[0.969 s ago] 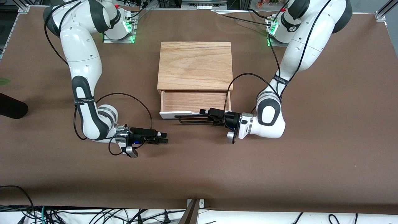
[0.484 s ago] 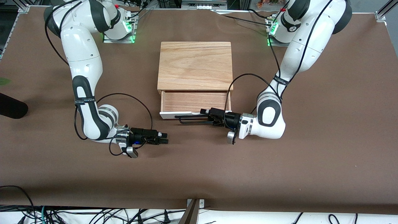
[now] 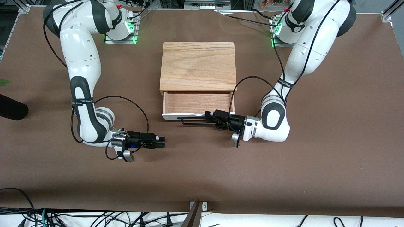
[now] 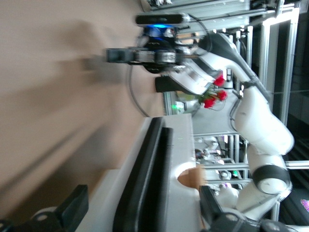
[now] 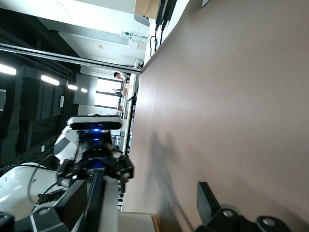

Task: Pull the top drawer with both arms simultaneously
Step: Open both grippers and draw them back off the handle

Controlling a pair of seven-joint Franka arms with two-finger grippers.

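The top drawer [image 3: 197,102] stands pulled out of the wood-topped cabinet [image 3: 198,66] and shows its wood-grain inside. Its white front panel [image 3: 176,116] carries the thin black bar handle [image 3: 192,121]. My left gripper [image 3: 210,119] is at the handle's end toward the left arm. In the left wrist view its fingers [image 4: 72,208] stand wide apart with the handle [image 4: 145,183] between them. My right gripper [image 3: 163,142] is open and empty low over the table, apart from the drawer, toward the right arm's end. It also shows in the left wrist view [image 4: 120,54].
The brown table mat [image 3: 284,176] lies bare around the cabinet. A dark object [image 3: 11,108] rests at the table edge by the right arm's end. Cables [image 3: 94,217] run along the edge nearest the camera.
My right gripper has drawn away from the drawer, toward the right arm's end and a little nearer the camera. The left gripper and the drawer have barely moved.
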